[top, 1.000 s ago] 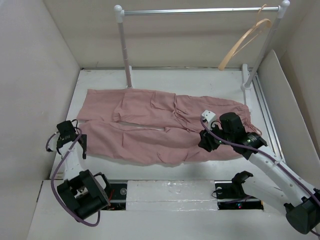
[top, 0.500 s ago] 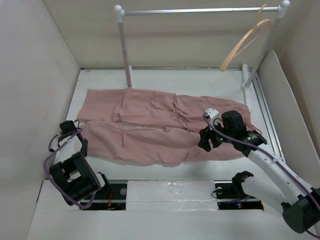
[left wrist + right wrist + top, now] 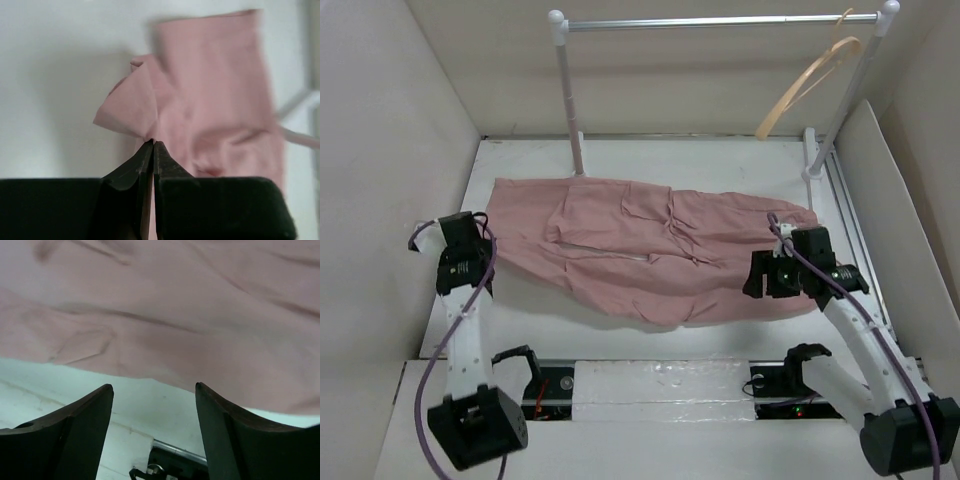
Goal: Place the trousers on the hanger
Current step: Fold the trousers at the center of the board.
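The left gripper [image 3: 153,145] has its jaws clenched on a leg-end corner of the trousers [image 3: 640,250], at 9 o'clock, with a thin fold pinched between the tips. The right gripper [image 3: 154,385] has its jaws released over the garment's near edge at 3 o'clock, grasping nothing. The trousers lie spread across the worktop [image 3: 720,160]. The hanger [image 3: 810,85] hangs on the rail [image 3: 720,20] at 1 o'clock. The cloth looks soft, light and limp, so it will likely sag and slip. The thicker waistband seems the surest hold.
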Controlling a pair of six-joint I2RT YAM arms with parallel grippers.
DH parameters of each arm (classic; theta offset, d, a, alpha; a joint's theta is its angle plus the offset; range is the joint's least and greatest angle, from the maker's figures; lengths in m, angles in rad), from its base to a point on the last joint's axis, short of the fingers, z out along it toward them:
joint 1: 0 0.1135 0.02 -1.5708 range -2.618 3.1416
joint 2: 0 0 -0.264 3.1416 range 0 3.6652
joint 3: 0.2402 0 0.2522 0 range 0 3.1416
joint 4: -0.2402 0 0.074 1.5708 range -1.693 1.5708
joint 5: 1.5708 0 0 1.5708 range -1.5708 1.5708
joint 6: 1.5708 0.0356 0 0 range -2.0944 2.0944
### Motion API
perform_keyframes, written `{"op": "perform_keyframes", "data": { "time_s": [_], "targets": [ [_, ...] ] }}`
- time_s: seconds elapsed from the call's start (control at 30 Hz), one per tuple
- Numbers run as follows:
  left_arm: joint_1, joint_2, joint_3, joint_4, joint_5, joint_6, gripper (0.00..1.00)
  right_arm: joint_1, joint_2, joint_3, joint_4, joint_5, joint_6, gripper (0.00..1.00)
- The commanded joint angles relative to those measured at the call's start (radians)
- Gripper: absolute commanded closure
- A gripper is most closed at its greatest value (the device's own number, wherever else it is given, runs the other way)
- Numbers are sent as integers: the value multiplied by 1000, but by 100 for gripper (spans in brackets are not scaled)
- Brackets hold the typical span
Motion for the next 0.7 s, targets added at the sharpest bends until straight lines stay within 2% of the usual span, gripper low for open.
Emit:
{"op": "perform_keyframes", "data": {
  "time_s": [0.0, 0.03, 0.07, 0.27, 0.37, 0.57, 0.67],
  "targets": [
    [-81, -119, 22, -28, -4, 16, 100, -100, 56, -4, -102, 124, 109, 29],
    [-93, -162, 13, -31, 0, 17, 100, -130, 106, 14, -126, 133, 112, 34],
    [-133, -177, -7, -35, 8, 13, 100, -157, 132, 31, -138, 138, 112, 35],
    [-295, -285, -78, -20, 65, -30, 100, -383, 306, 140, -209, 320, 174, 36],
    [-400, -309, -60, -18, 30, -35, 100, -494, 297, 122, -200, 429, 207, 36],
    [-498, -283, -21, -15, -79, 13, 100, -547, 160, -15, -73, 426, 286, 32],
    [-498, -271, 3, -9, -124, 39, 100, -556, 221, -33, 7, 396, 275, 33]
  ]
}}
